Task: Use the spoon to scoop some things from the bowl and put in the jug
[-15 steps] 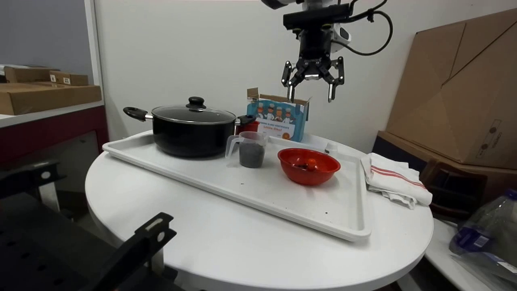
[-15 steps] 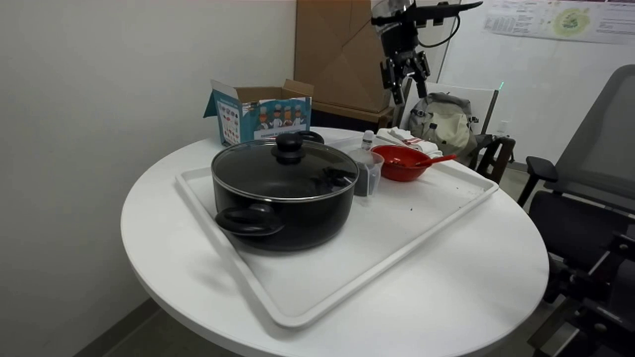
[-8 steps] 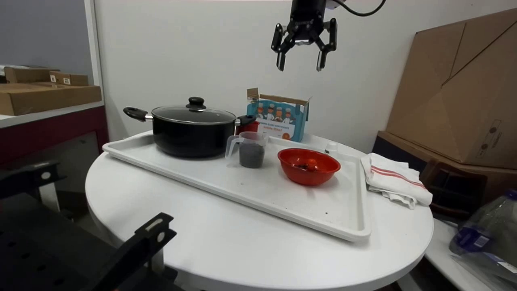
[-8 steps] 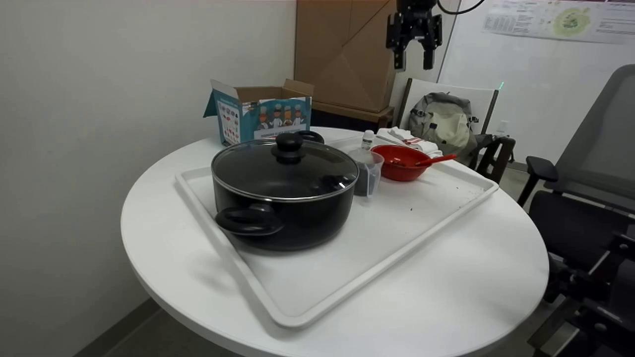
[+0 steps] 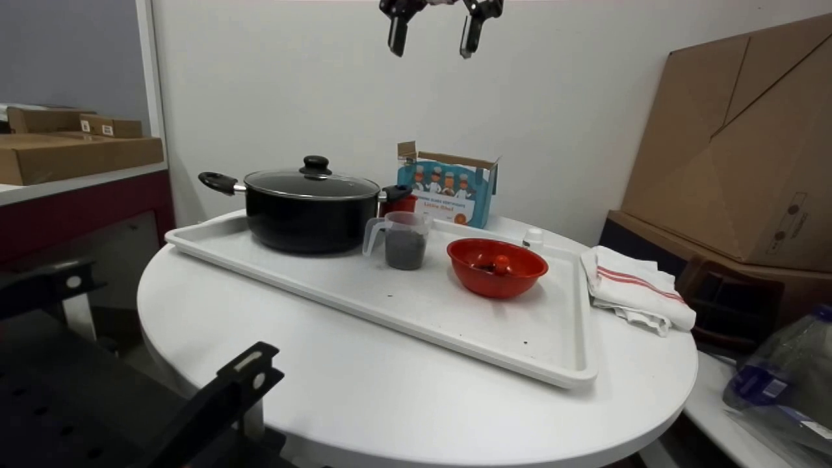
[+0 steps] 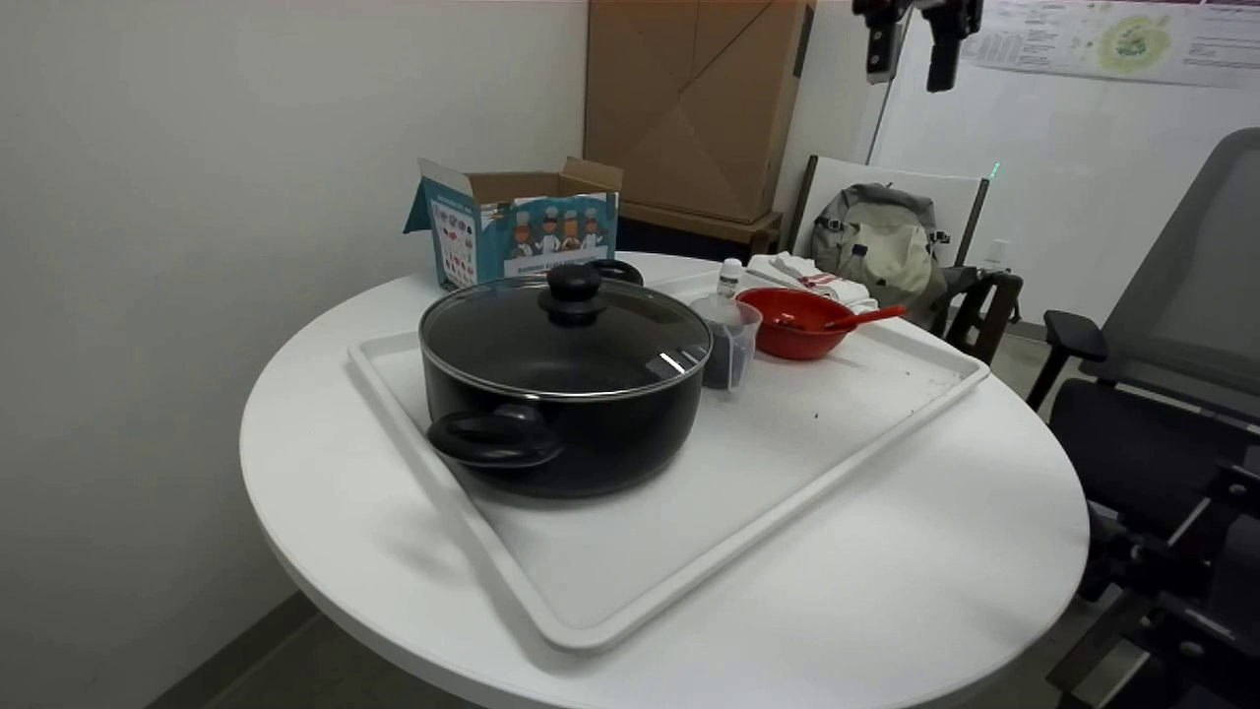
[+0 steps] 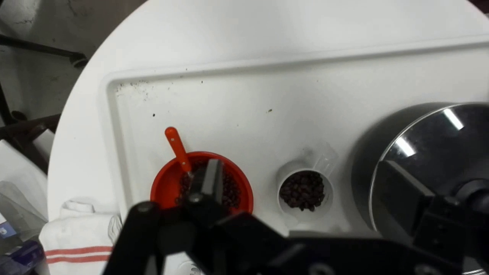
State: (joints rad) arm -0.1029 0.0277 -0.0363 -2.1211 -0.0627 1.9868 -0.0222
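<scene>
The shallow red bowl (image 5: pixel 487 284) stands on the white tray, with dark beans inside in the wrist view (image 7: pixel 163 191). The red-handled spoon (image 7: pixel 177 148) leans in the bowl, handle over the rim; it also shows in an exterior view (image 6: pixel 872 317). The jug (image 5: pixel 405 249) is clear plastic with a handle and stands upright beside the bowl. It holds dark beans (image 7: pixel 302 189) in the wrist view. My gripper (image 5: pixel 431 51) is open and empty, high above the tray, at the top of both exterior views (image 6: pixel 912 79). One finger partly hides the bowl in the wrist view.
A black lidded pot (image 5: pixel 312 218) stands on the tray (image 5: pixel 383 312) beside the jug. A small white-capped bottle (image 6: pixel 728 278) is behind the jug and bowl. A folded towel (image 5: pixel 637 286) lies by the tray. An open blue box (image 5: pixel 448 192) stands at the back.
My gripper has risen, moving left in an exterior view and right in another, still open. The bowl, spoon, jug and pot have not moved.
</scene>
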